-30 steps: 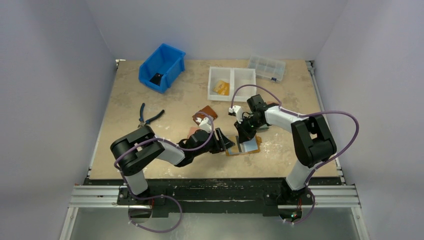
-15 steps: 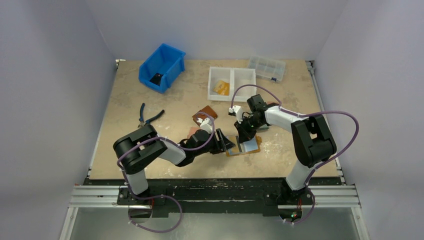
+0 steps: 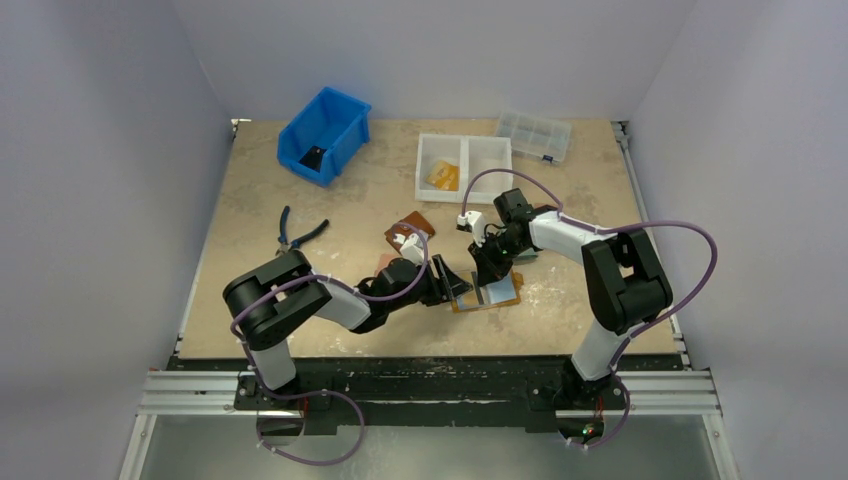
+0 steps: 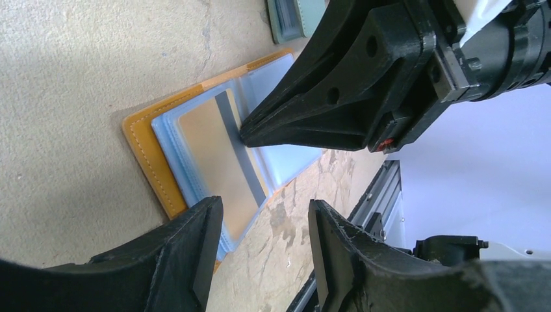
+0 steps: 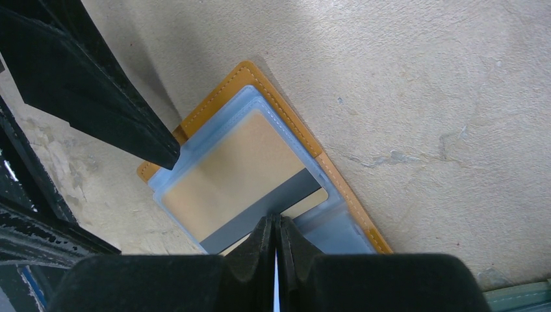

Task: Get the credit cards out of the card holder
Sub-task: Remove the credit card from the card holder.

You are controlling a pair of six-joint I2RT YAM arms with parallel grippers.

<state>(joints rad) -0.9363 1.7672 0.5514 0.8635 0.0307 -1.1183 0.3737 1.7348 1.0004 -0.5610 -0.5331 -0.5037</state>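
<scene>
The mustard-orange card holder (image 3: 490, 297) lies open on the table, its clear bluish sleeves up. In the top sleeve sits an orange-yellow credit card (image 5: 224, 177) with a dark stripe (image 4: 237, 146). My right gripper (image 5: 276, 222) is shut, its joined tips pressed down on that stripe (image 4: 243, 133). My left gripper (image 4: 265, 209) stands open at the holder's near corner. One of its fingers (image 5: 97, 84) lies over the sleeve's edge, the other over bare table. Nothing is between its fingers.
A brown wallet (image 3: 410, 227) lies just behind my left gripper, pliers (image 3: 298, 232) further left. A blue bin (image 3: 323, 135), a white two-part tray (image 3: 464, 168) and a clear box (image 3: 534, 135) stand at the back. The table's front edge runs close to the holder.
</scene>
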